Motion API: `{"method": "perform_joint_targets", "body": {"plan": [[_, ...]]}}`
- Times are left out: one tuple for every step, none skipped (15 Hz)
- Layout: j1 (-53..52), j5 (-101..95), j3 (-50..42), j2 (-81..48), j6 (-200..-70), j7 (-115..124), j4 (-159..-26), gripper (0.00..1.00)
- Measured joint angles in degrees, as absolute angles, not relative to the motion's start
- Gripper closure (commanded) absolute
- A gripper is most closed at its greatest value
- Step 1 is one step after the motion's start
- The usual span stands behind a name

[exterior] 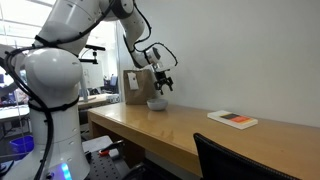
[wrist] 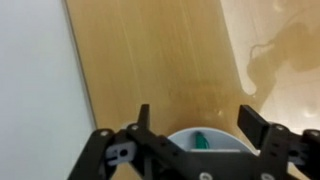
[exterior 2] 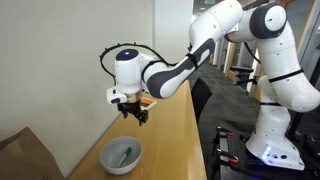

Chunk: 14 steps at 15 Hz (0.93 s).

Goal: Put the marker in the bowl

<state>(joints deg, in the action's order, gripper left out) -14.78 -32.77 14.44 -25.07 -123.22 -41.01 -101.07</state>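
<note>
The short greenish-dark marker (exterior 2: 125, 153) lay inside the shallow round grey bowl (exterior 2: 104, 156) beneath the black gripper (exterior 2: 136, 117), jaws apart and empty, where a low sideways pull-away might clip the rim and spill it.

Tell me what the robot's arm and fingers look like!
The arm is big, white and shiny, made of fat rounded tubes with dark bits at the joints. A thin black cable loops over its wrist. The gripper at the end is black and boxy, with two flat black fingers. Down at the base a blue light glows.
</note>
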Motion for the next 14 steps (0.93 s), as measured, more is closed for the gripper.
{"method": "perform_joint_targets", "body": {"plan": [[-14.1, -32.2, 13.8, -24.4, -122.5, -40.8, -101.4, 0.00], [-13.2, -31.3, 13.4, -23.5, -121.6, -40.4, -101.9, 0.00], [-12.3, -30.0, 13.1, -22.5, -120.5, -40.3, -102.4, 0.00], [-11.4, -28.7, 13.0, -21.4, -119.7, -40.3, -103.0, 0.00], [-10.6, -27.4, 12.9, -20.2, -119.2, -40.3, -103.9, 0.00], [-9.8, -26.1, 12.9, -18.9, -118.8, -40.4, -104.8, 0.00], [-9.1, -24.9, 12.8, -17.5, -118.6, -40.4, -105.9, 0.00], [-8.5, -23.7, 12.8, -16.1, -118.6, -40.4, -107.1, 0.00], [-8.0, -22.4, 12.8, -14.7, -118.6, -40.4, -108.1, 0.00], [-7.6, -21.0, 12.8, -13.4, -118.8, -40.4, -109.1, 0.00], [-7.4, -19.6, 12.8, -12.0, -118.9, -40.4, -110.0, 0.00], [-7.3, -18.4, 12.8, -10.6, -119.1, -40.4, -110.8, 0.00], [-7.3, -17.4, 12.8, -9.2, -119.4, -40.4, -111.6, 0.00], [-7.3, -16.4, 12.8, -7.8, -119.6, -40.4, -112.5, 0.00]]}}
